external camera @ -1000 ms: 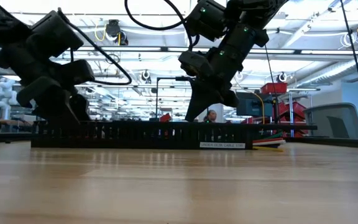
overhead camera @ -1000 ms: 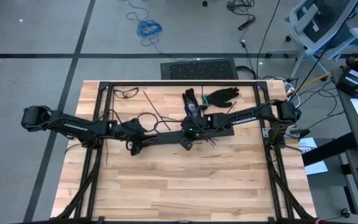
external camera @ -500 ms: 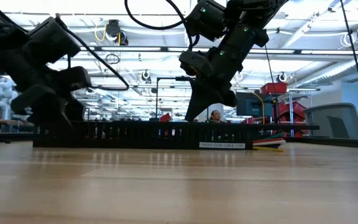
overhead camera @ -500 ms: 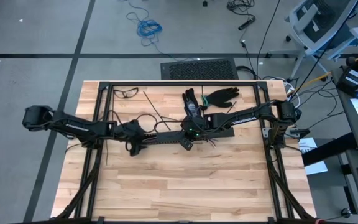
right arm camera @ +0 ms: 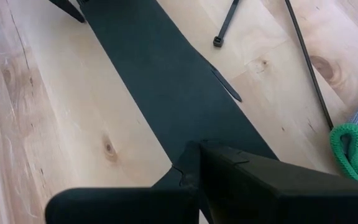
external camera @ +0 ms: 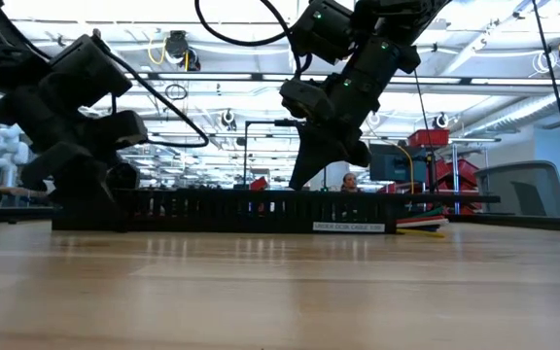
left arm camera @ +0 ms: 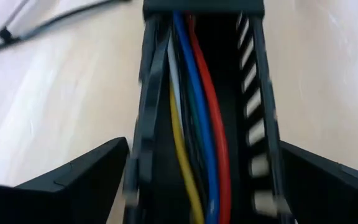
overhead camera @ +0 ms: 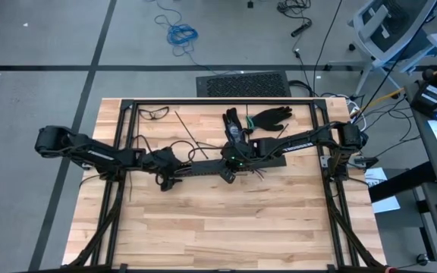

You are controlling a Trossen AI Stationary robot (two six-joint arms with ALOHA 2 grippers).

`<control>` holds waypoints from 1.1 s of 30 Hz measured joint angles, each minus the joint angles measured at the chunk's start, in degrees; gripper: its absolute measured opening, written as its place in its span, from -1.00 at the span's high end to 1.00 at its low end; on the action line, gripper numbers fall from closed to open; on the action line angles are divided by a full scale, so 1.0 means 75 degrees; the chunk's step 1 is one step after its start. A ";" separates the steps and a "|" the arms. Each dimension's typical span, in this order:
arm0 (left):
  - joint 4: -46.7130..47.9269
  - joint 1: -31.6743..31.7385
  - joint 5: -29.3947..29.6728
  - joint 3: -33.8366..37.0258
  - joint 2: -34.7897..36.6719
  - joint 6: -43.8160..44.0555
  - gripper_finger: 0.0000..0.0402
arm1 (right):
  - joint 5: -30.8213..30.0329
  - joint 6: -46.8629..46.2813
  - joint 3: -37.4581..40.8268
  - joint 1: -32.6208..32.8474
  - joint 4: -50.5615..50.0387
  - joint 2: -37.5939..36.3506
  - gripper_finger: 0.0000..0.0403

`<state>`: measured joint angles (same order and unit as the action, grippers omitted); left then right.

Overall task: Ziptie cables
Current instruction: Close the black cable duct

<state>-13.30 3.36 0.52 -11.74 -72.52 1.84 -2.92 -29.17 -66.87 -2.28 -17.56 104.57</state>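
On the wooden table, closest to where I stood, the long black slotted rail lay crosswise. The cables ran along inside its channel, yellow, blue, green and red side by side, with their coloured ends poking out at one end.

Over the last second the left gripper had sunk to the rail's left end. Its fingers were spread wide, one on each side of the rail, with nothing between them but the rail and the wires. To my eye it was now lined up to close on the bundle there, so the gathering step looked about to start.

Further along, the right gripper had not stirred. It hung over the rail's middle with its fingers pressed together, holding nothing that I could see.

Beyond the rail the zipties lay loose on the wood, untouched, near a pair of dark gloves. No tie was on the wires yet.
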 joint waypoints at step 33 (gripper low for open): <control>-0.0654 0.0006 0.0088 0.0011 -0.0087 -0.0107 -0.25 | -0.0482 -0.0015 -0.0009 -0.0102 -0.0673 -0.0137 1.00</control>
<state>-18.20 3.40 1.18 -11.66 -73.17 1.04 -6.53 -29.28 -66.94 -3.05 -22.61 103.55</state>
